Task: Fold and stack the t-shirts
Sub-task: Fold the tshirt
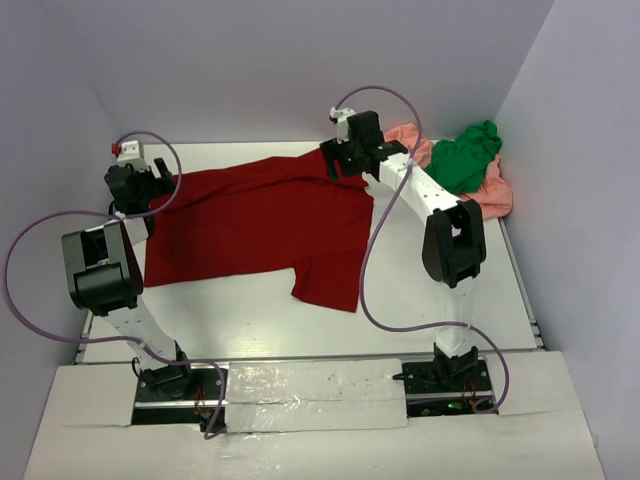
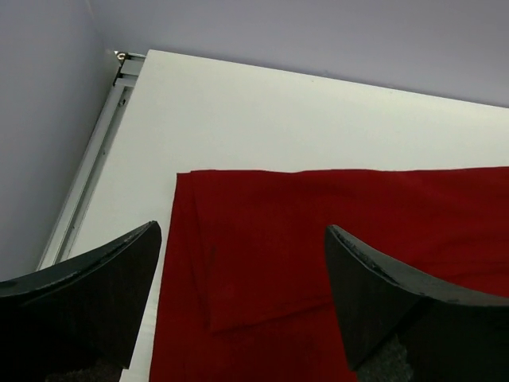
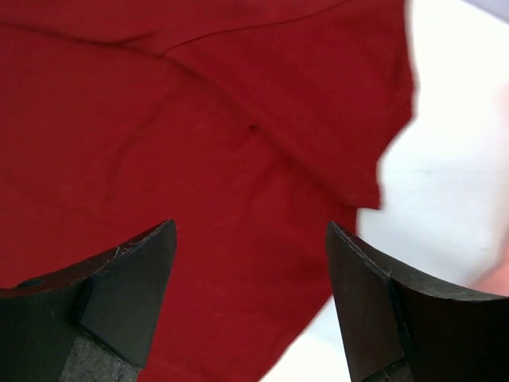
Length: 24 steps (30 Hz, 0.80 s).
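Observation:
The dark red t-shirt [image 1: 260, 225] lies spread flat across the middle of the table, a sleeve hanging toward the front. My left gripper [image 1: 150, 185] is open and empty above its left edge; the left wrist view shows a folded-over corner of the red cloth [image 2: 318, 239] between my fingers [image 2: 103, 294]. My right gripper [image 1: 340, 160] is open and empty over the shirt's far right corner; the right wrist view shows the red cloth [image 3: 199, 135] below. The green t-shirt [image 1: 465, 160] lies crumpled on the salmon-pink t-shirt [image 1: 490, 195] at the back right.
The white table [image 1: 430, 290] is walled by purple panels on the left, back and right. A metal rail [image 2: 87, 171] runs along the table's left edge. Purple cables loop off both arms.

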Tool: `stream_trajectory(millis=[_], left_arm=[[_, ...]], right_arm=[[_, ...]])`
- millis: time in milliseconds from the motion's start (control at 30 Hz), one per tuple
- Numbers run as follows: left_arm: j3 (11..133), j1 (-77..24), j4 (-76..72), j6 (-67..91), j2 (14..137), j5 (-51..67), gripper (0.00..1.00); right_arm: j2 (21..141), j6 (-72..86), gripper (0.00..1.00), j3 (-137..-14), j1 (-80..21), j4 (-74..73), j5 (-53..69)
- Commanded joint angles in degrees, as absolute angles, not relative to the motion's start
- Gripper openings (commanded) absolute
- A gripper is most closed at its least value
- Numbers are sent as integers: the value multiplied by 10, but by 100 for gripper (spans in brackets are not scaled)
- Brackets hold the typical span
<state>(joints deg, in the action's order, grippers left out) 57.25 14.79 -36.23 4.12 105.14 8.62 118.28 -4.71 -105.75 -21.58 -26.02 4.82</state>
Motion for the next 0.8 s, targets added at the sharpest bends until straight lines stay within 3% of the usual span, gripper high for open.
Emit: stream_trajectory(millis=[0,200,333,500,767], left_arm=[[633,144,-309,48,1061,103,91],[751,142,-213,61,1135,24,76],[885,143,-67,92,1203,26,73],[959,142,71,98,1219,50,70],[968,153,217,88,1194,72,66]], right_arm=[[1189,-30,82,-1087,-221,-281,78],[1166,-25,82,-1053,-221,-274,81],[1171,-29,81,-1069,-221,-307,68],[1160,-46,81,-1042,-221,-299,45],[1145,-54,81,-1006,-214,-288,47]])
